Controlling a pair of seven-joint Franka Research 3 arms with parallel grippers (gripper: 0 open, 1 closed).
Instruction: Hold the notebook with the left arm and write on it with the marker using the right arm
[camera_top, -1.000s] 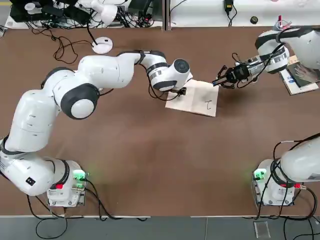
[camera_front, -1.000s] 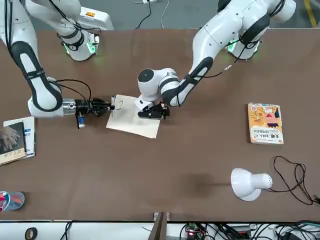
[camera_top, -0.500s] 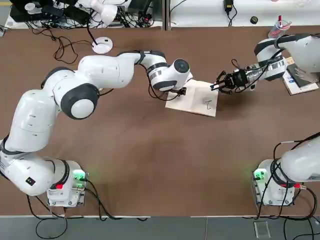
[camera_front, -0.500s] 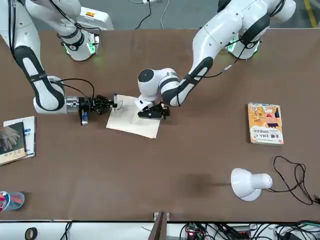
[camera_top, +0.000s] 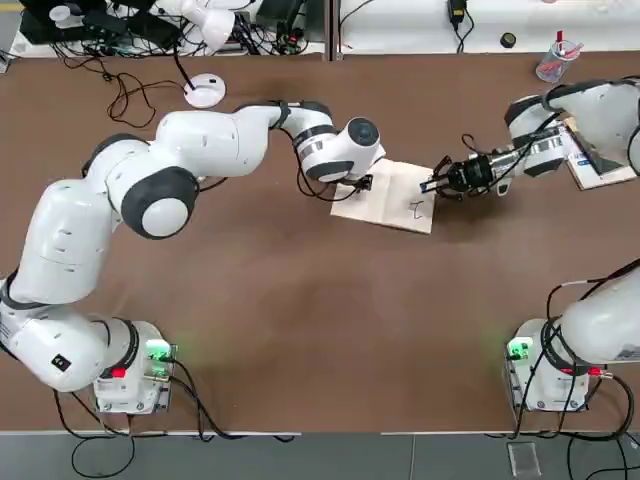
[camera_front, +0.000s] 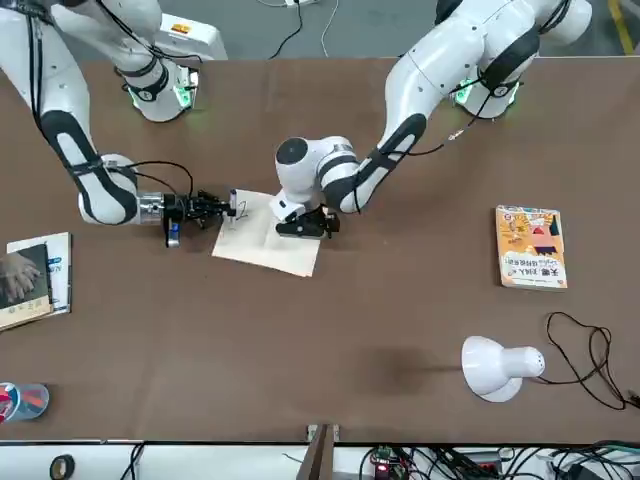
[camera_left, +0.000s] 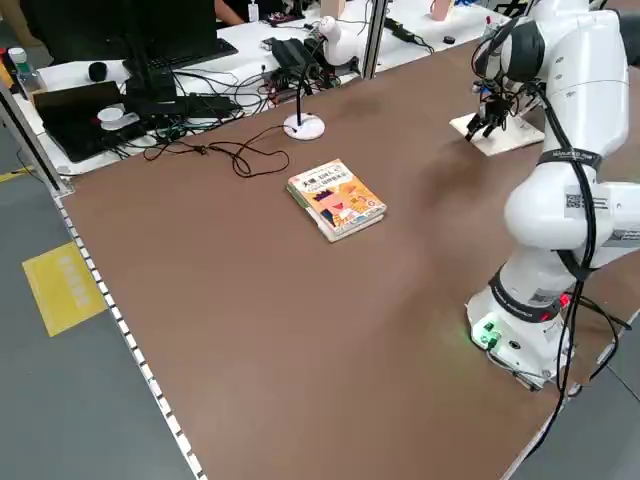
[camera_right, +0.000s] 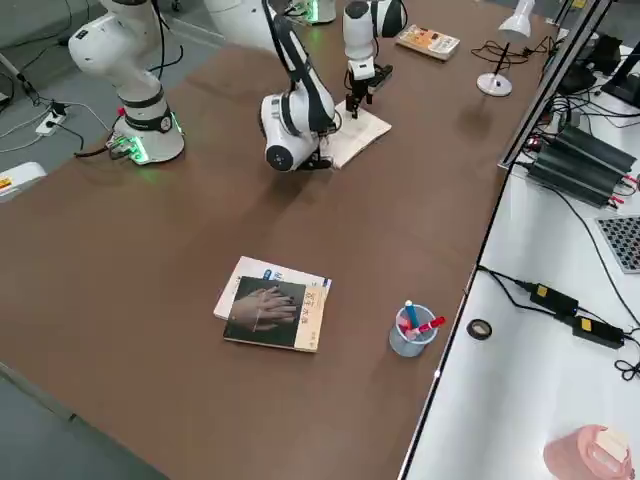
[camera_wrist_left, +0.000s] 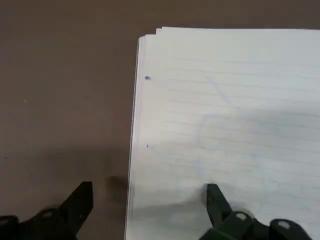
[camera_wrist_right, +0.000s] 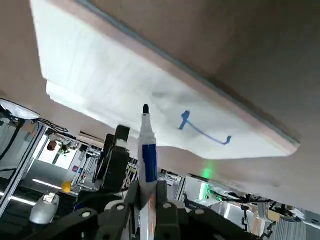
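Right gripper (camera_top: 440, 185) pinches marker (camera_wrist_right: 146, 148) over notebook (camera_top: 392, 200)

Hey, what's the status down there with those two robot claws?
Left claw open, pressing the cream-white notebook. Right claw shut on the blue-and-white marker, tip at the page edge beside the blue mark. Nothing in the way.

Clearance: cream-white lined notebook (camera_top: 392, 196)
Open brown tabletop (camera_top: 330, 310) on the near side; bulky white left arm (camera_top: 215, 140) blocks one flank.
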